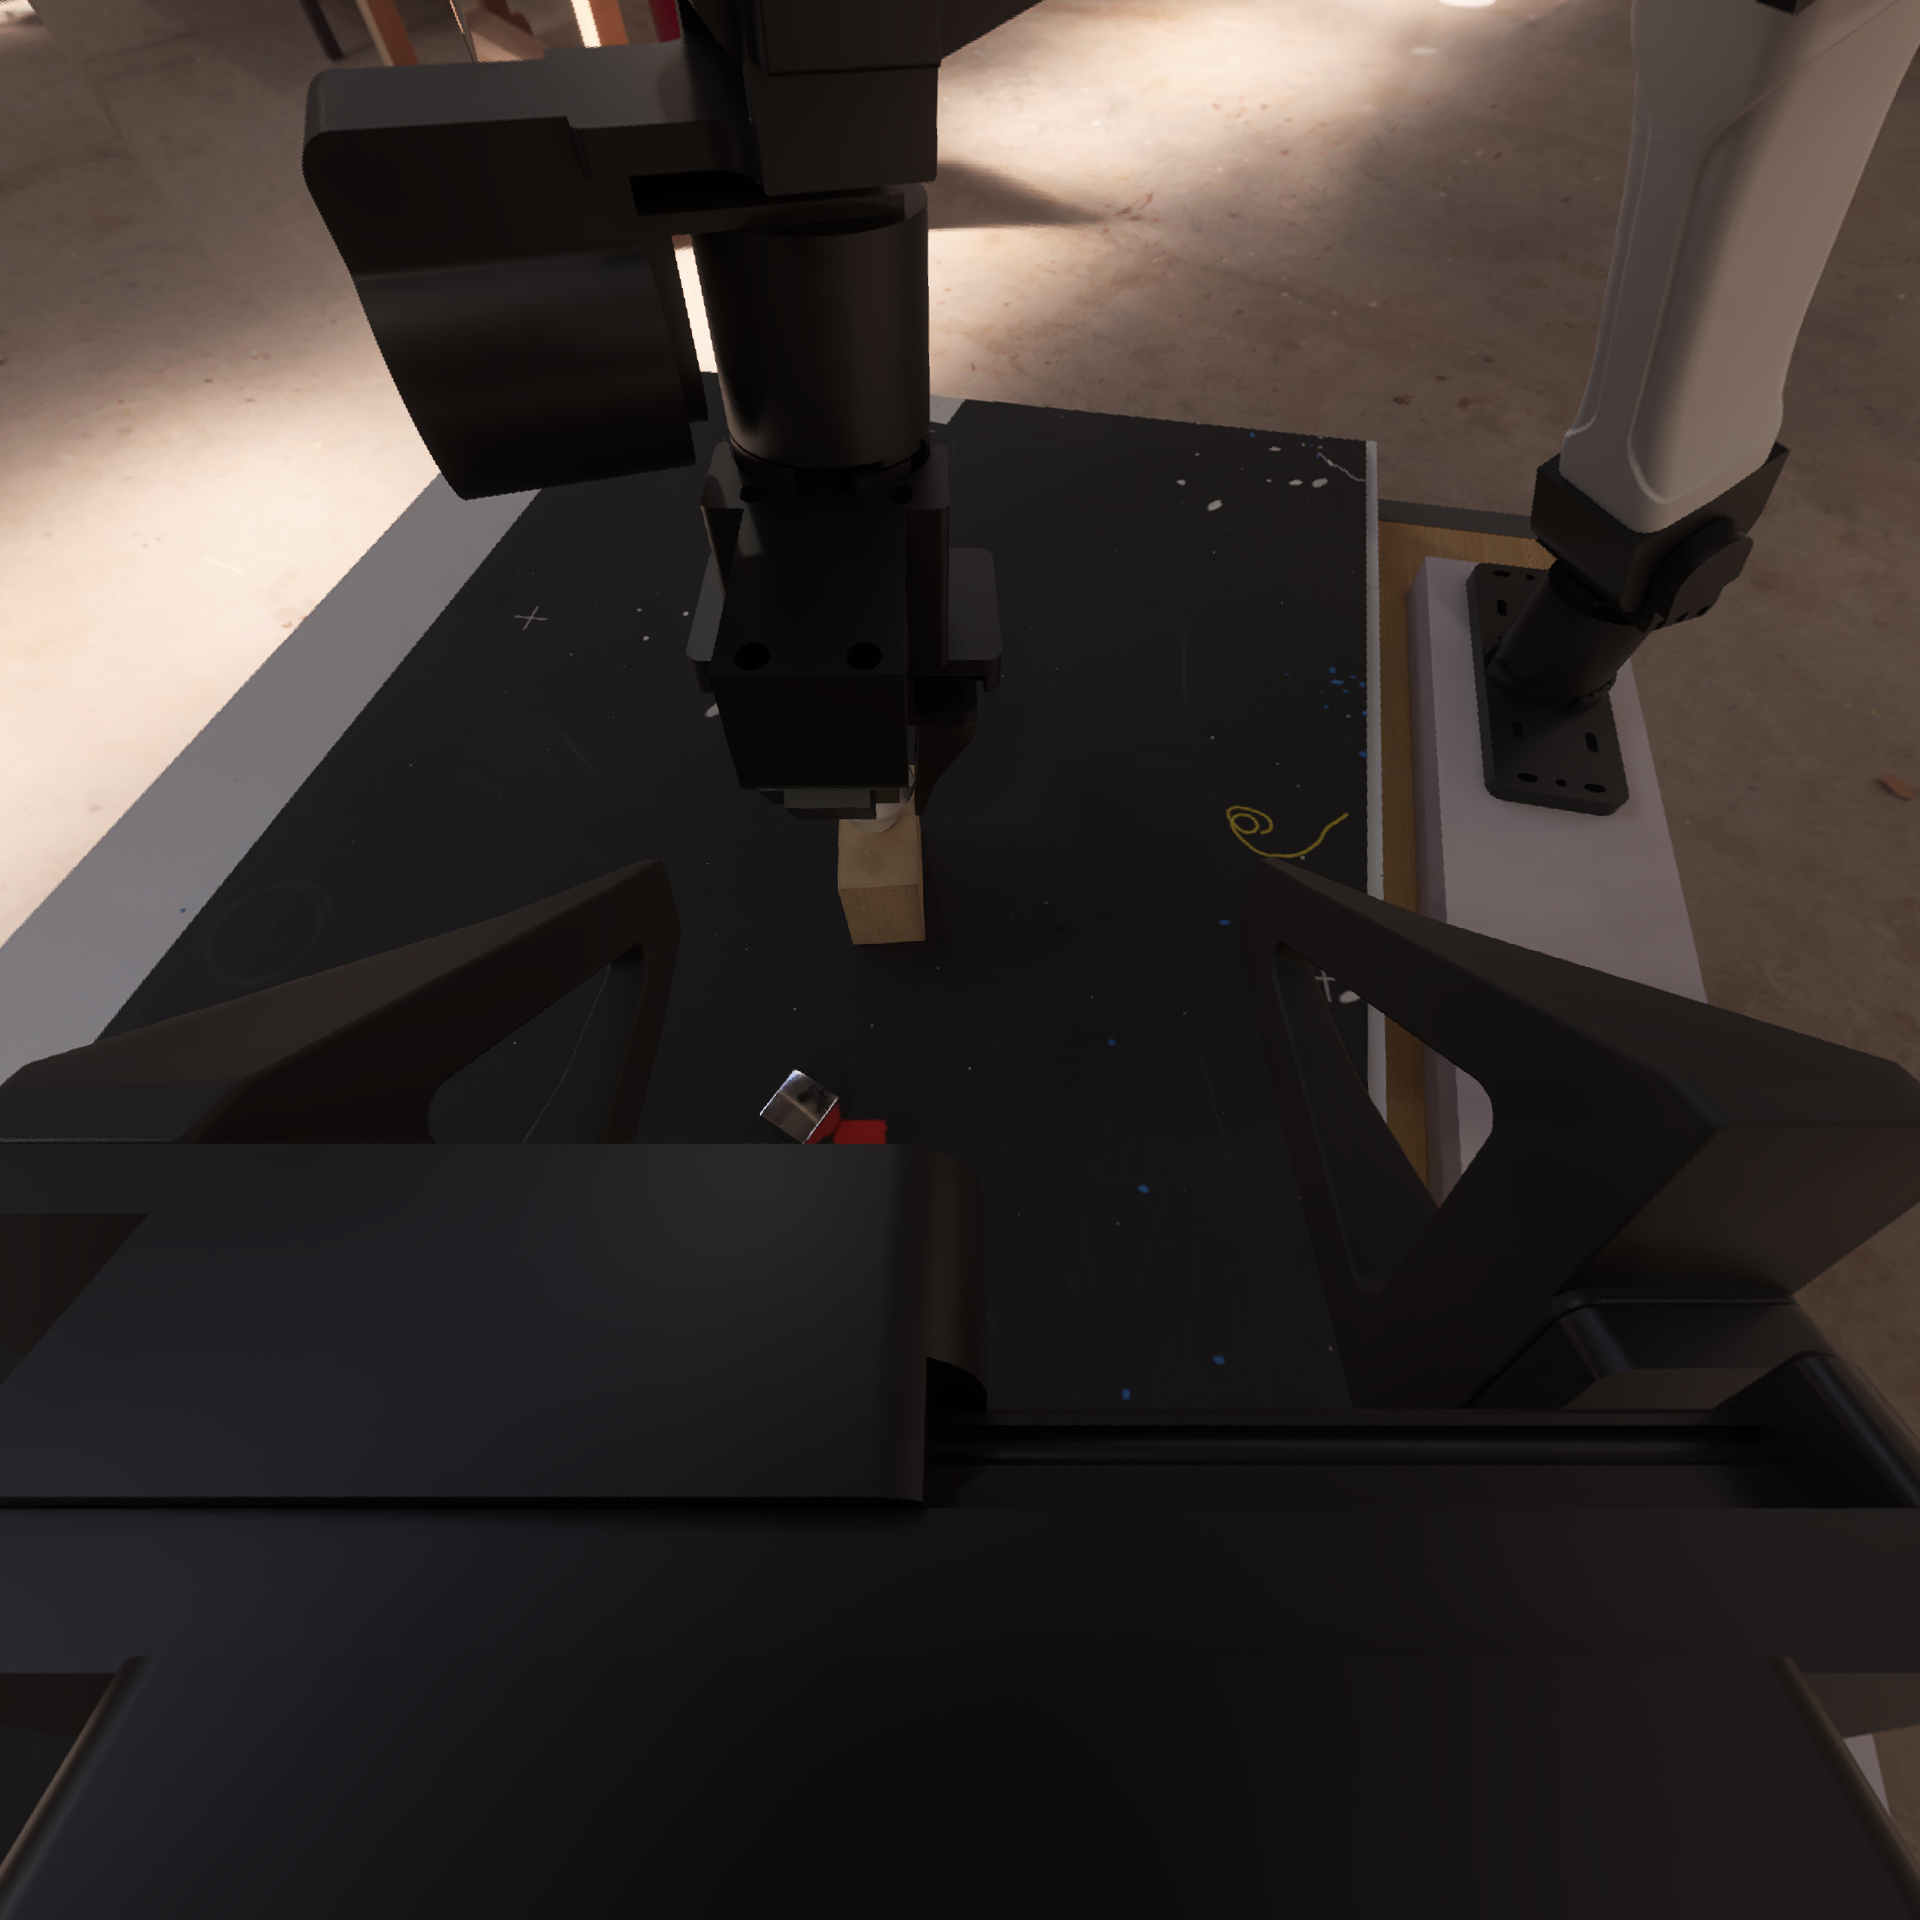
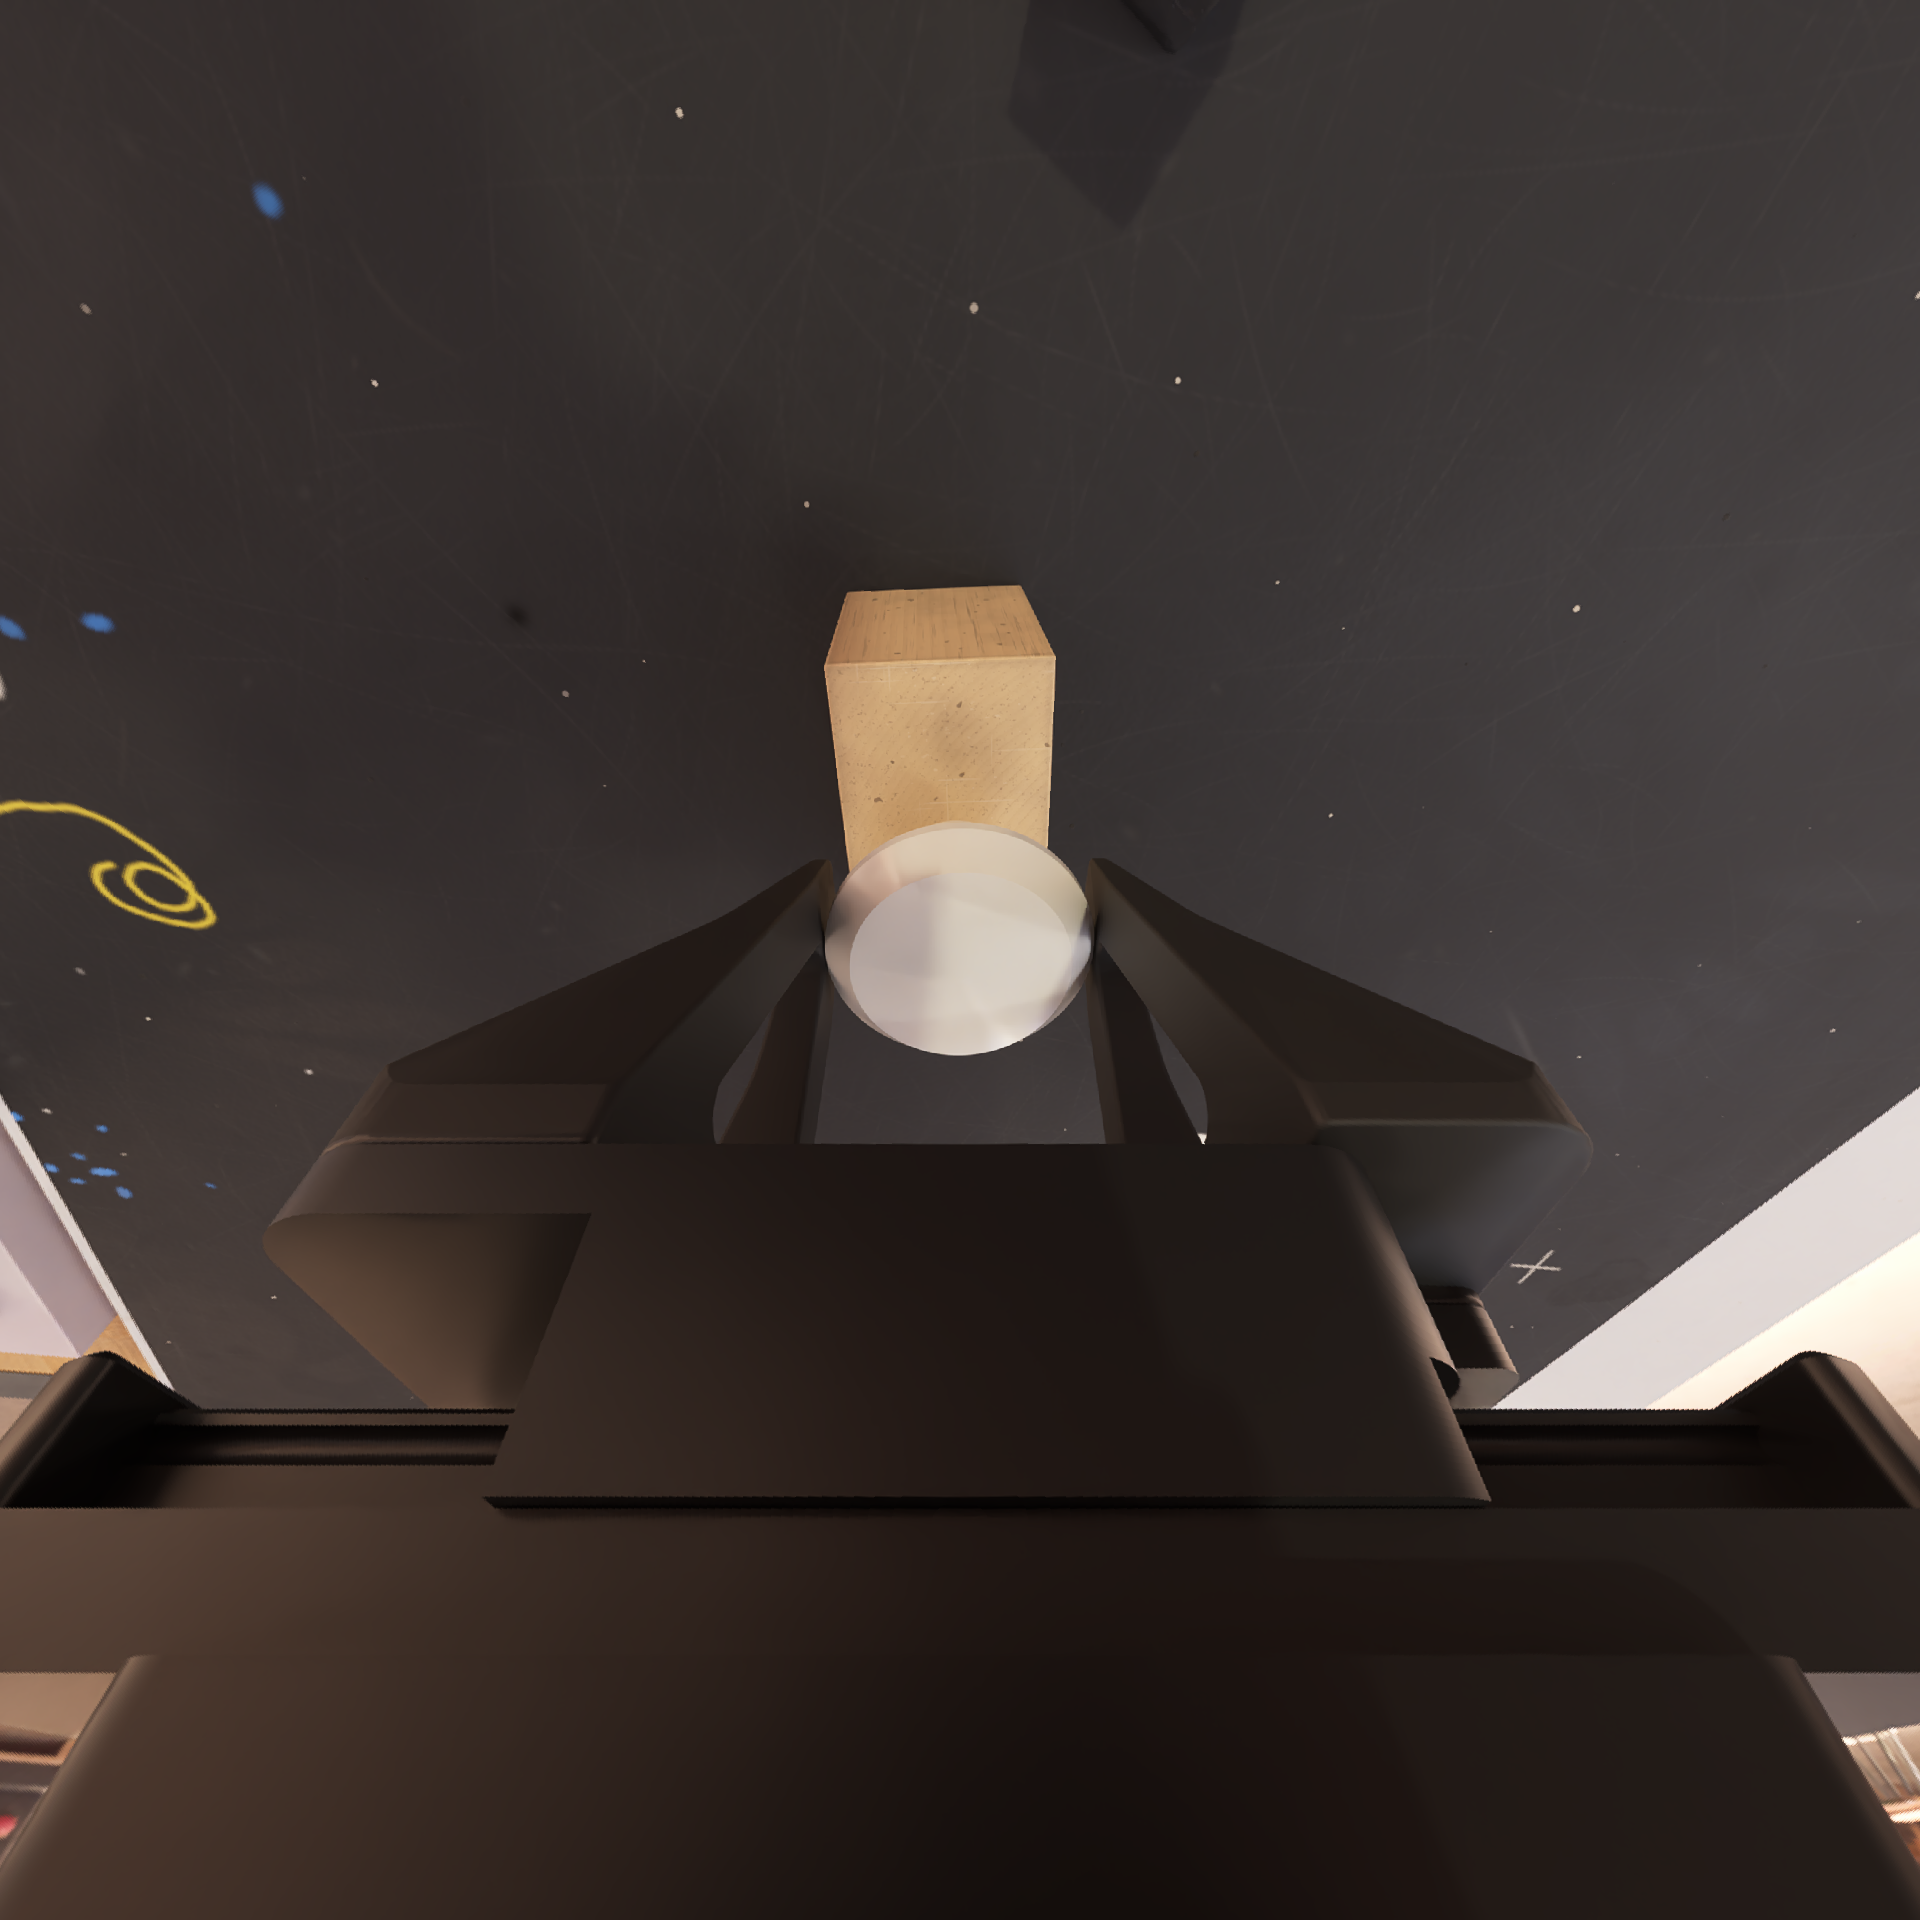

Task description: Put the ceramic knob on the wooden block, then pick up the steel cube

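Observation:
My right gripper (image 2: 956,914) is shut on the white ceramic knob (image 2: 956,940), held just above the near top edge of the tan wooden block (image 2: 940,727). In the left wrist view the right gripper (image 1: 894,800) hangs over the block (image 1: 883,883), with a sliver of the knob (image 1: 891,816) showing at its tips. The shiny steel cube (image 1: 798,1104) lies on the dark mat in front of the block, next to a small red piece (image 1: 862,1130). My left gripper (image 1: 961,904) is open and empty, raised over the cube's side of the mat.
The dark mat (image 1: 1091,675) covers the table and bears paint specks and a yellow scribble (image 1: 1273,831). The right arm's white link and black base plate (image 1: 1548,707) stand at the mat's right edge. The table's pale rim (image 1: 260,707) runs along the left.

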Motion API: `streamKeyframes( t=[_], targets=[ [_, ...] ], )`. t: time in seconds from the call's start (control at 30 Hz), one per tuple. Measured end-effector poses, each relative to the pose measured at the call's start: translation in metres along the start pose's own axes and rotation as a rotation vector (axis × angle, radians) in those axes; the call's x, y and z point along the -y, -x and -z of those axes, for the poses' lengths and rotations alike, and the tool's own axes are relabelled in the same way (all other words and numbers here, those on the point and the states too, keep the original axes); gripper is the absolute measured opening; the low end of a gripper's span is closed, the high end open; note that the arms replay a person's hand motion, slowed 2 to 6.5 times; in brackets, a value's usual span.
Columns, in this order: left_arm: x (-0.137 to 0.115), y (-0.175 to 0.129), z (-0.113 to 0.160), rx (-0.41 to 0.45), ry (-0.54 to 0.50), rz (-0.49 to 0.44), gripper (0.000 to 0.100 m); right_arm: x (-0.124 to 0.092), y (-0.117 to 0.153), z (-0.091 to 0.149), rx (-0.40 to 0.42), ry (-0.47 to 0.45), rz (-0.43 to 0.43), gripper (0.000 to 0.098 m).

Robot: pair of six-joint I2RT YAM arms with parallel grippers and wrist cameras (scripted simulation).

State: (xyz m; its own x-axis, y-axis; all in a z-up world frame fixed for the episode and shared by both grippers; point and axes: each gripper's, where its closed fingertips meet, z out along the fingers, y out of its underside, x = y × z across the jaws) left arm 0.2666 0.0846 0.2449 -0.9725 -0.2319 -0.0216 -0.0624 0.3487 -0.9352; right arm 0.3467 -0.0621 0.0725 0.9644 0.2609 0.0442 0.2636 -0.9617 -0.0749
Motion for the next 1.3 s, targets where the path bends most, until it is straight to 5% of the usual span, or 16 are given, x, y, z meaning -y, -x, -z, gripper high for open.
streamKeyframes(
  t=[1.3],
  targets=[
    [-0.0061, 0.0005, -0.0068, -0.017, 0.024, 0.013, 0.091, -0.0020, -0.0008, -0.0080, 0.012, -0.031, 0.032, 0.0401]
  ],
)
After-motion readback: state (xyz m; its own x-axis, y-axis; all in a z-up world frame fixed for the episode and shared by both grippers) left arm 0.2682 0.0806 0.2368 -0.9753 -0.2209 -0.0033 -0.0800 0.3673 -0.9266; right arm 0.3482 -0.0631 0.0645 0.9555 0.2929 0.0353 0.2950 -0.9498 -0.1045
